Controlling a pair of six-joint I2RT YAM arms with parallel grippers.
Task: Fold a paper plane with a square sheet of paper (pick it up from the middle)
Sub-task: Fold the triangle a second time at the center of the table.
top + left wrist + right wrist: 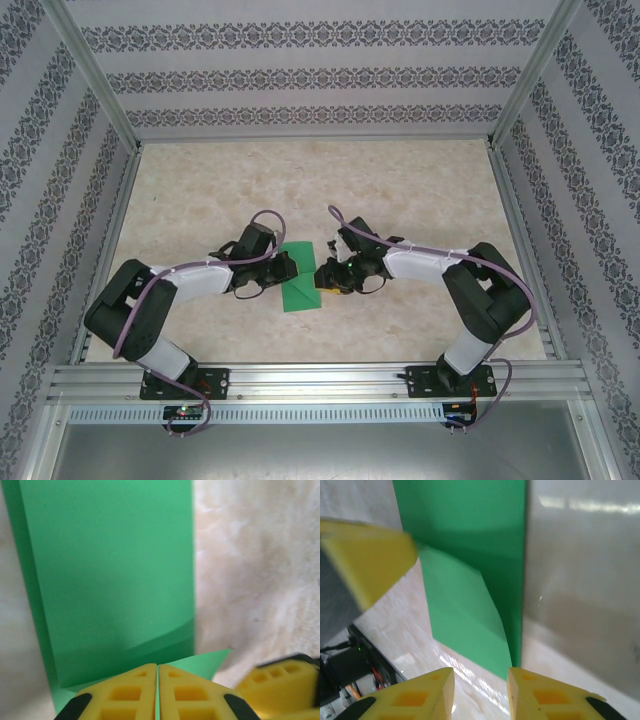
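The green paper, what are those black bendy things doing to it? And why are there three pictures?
Those are two robot arms bolted to a table. Each ends in a gripper with two yellow fingers. The big picture looks down from above. The other two come from little cameras on the wrists, so the fingers look huge. On the table lies the green paper, partly folded. The left gripper pinches the paper's edge with its fingers pressed together. The right gripper has its fingers apart at the paper's corner, holding nothing.
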